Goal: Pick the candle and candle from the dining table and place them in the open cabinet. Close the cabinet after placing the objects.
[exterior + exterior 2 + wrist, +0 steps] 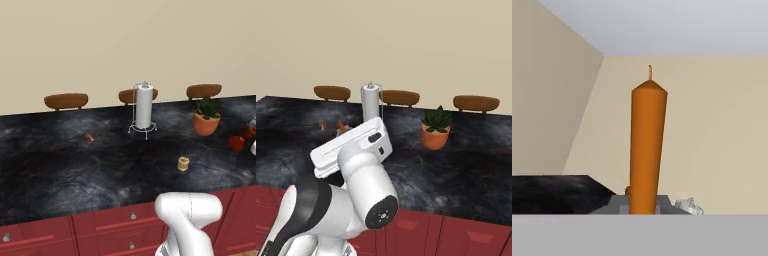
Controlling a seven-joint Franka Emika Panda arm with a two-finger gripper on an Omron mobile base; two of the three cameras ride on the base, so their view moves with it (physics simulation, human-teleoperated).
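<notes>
While the gripper [644,207] is closed tight, the orange taper candle [647,150] stands upright between its fingers. The squat jar candle [183,163] sits apart on the dining table [60,170].

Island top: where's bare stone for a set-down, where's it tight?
Free: the wide stretch of the table left of the jar candle, front of the towel holder. Crowded: right end, around the plant and red fruit.

Plain beige wall [125,45] across far side, no windows. Three brown wooden chair backs [66,100] poke up just behind far edge of black marbled top. In hand view, beige walls meet at a corner under pale grey ceiling [662,25]. Light flat, even, w/ soft shadows.
</notes>
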